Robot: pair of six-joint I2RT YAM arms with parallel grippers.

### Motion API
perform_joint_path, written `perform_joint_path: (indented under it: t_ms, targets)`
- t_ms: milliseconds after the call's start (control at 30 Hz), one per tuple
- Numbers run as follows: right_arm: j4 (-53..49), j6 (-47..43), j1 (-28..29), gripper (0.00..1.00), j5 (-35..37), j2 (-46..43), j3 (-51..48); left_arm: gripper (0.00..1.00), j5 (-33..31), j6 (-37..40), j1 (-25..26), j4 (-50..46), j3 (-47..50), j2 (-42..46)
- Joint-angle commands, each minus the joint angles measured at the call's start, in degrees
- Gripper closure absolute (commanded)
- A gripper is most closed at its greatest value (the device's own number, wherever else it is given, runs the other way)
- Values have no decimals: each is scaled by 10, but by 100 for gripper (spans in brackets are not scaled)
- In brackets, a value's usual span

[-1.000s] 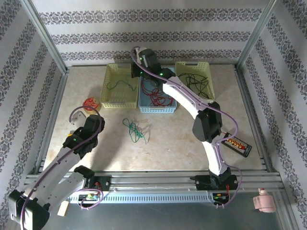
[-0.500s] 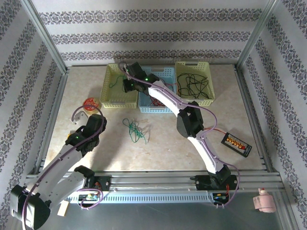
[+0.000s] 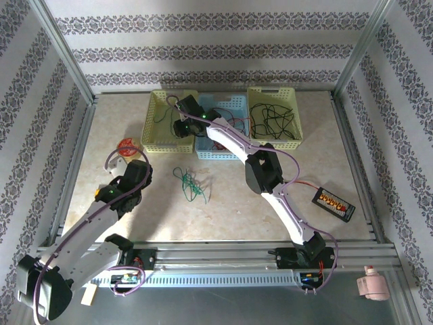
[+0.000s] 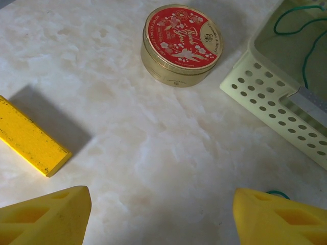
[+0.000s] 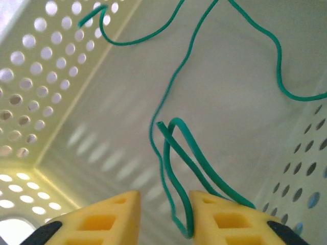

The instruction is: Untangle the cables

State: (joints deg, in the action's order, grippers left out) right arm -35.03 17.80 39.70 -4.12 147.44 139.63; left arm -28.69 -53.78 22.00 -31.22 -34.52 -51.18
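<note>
table | baskets, tin (red lid), green cables | perhaps a charger

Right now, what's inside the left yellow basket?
Green cable strands on the basket floor; right claw inside, over a loop. Its arm hides part of the floor from above.

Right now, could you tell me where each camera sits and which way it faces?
Top external: above and behind, looking down; left arm and right arm show.
Left wrist: over the table, facing tin and yellow block; left tool below.
Right wrist: inside the yellow basket, facing green cable; right tool below.
Shared: tin, top and left wrist.
</note>
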Motion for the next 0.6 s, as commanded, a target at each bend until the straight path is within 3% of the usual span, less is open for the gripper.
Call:
perform_joint_path:
  t_ms: [0,567]
  targets:
    - [4,1,9,57,4,-10,21,27,2,19,-7,12,-19,-4]
    - [12,-72,22,17,87,-92,20,27,10,33,-7,16,-34,-14]
